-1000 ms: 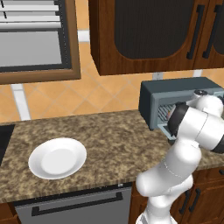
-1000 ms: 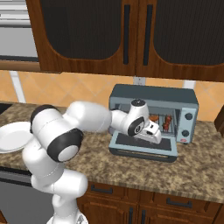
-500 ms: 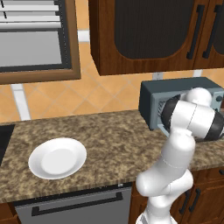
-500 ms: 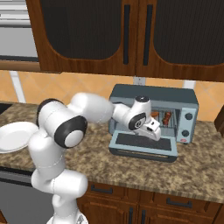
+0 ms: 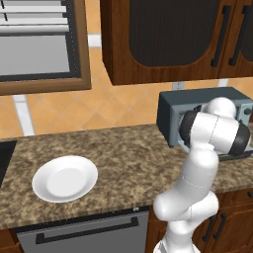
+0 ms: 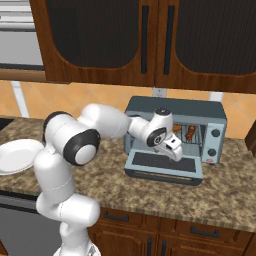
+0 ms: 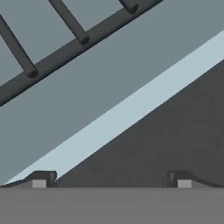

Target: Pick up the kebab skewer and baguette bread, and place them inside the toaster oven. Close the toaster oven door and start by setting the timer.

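Toaster oven (image 6: 175, 137) at the back of the speckled stone table (image 6: 220, 192), under the dark wood cabinets (image 6: 150, 42). Oven door (image 6: 164, 167) dropped fully open, lying flat on the table in front of the oven, dark glass facing up. Inside the oven, on the wire rack (image 7: 65, 33): kebab skewer (image 6: 190, 133) toward the side with the knobs (image 6: 215, 133), dark red-brown chunks visible; baguette bread (image 6: 175, 129) just beside it, deeper behind the arm's wrist, only a short orange-brown end showing. Both well inside the oven mouth, neither touching the claw.

Claw (image 6: 176, 151) at the oven mouth, just above the open door, angled down toward the glass. Jaws spread as wide as they go, nothing between them, nothing held. From the hand camera, two dark fingertips (image 7: 41, 178) far apart, looking at the oven's grey-blue floor, a pale sill strip and the dark door glass, with rack bars across the top.

White plate (image 5: 65, 178) on the table well away from the oven, near the dark stove edge, bare. From the left base camera, oven (image 5: 170, 118) mostly hidden behind the arm's elbow. Window frame (image 5: 44, 49) on the wall far from the oven, above the plate.
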